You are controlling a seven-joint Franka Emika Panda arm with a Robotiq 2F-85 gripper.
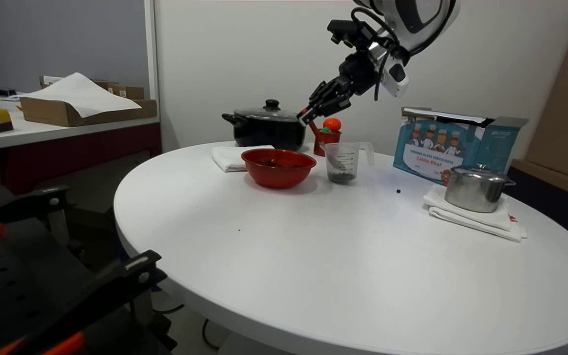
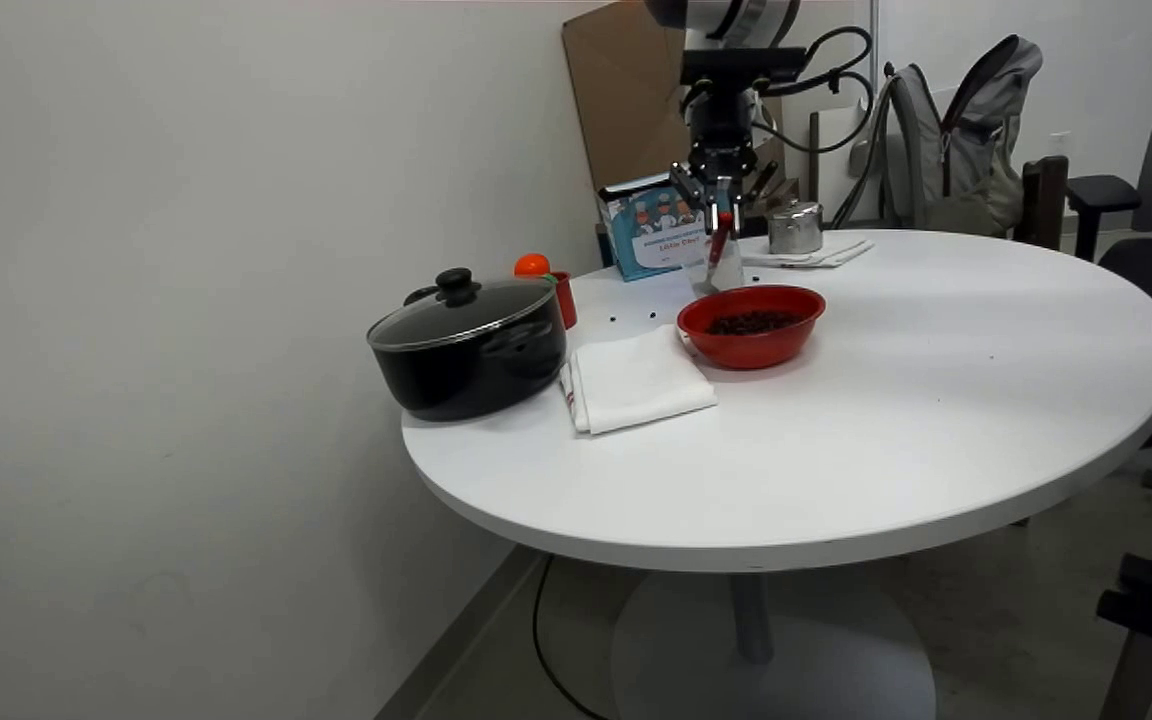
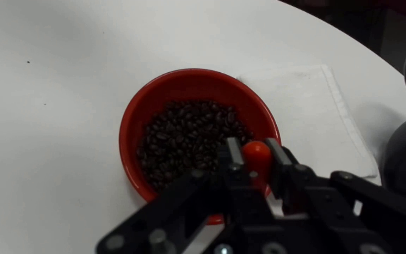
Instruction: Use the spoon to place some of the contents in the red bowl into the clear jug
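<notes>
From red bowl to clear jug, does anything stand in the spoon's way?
Nothing visible stands between the red bowl and the clear jug; tabletop shows in the gap. The spoon in the gripper appears to reach into the jug.

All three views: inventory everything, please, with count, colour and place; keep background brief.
table: 1, white, in all views
jug: 1, clear, on table
jug contents: count unclear, dark, at bottom
bowl: 1, red, beside jug
coffee beans: many, dark brown, in bowl
spoon: 1, red-handled, lower end in jug
large pot: 1, black, near table edge
small cup: 1, red, beside large pot
ball: 1, orange, atop small cup
unidentified item: 1, green, atop small cup
printed box: 1, blue, on table
metal pot: 1, silver, near printed box
cloths: 2, white, beside bowl, under metal pot
specks: several, dark, on table
backpack: 1, grey, beyond table
arm: 1, white and black, above table
tool: 1, black, gripping spoon's upper end
</notes>
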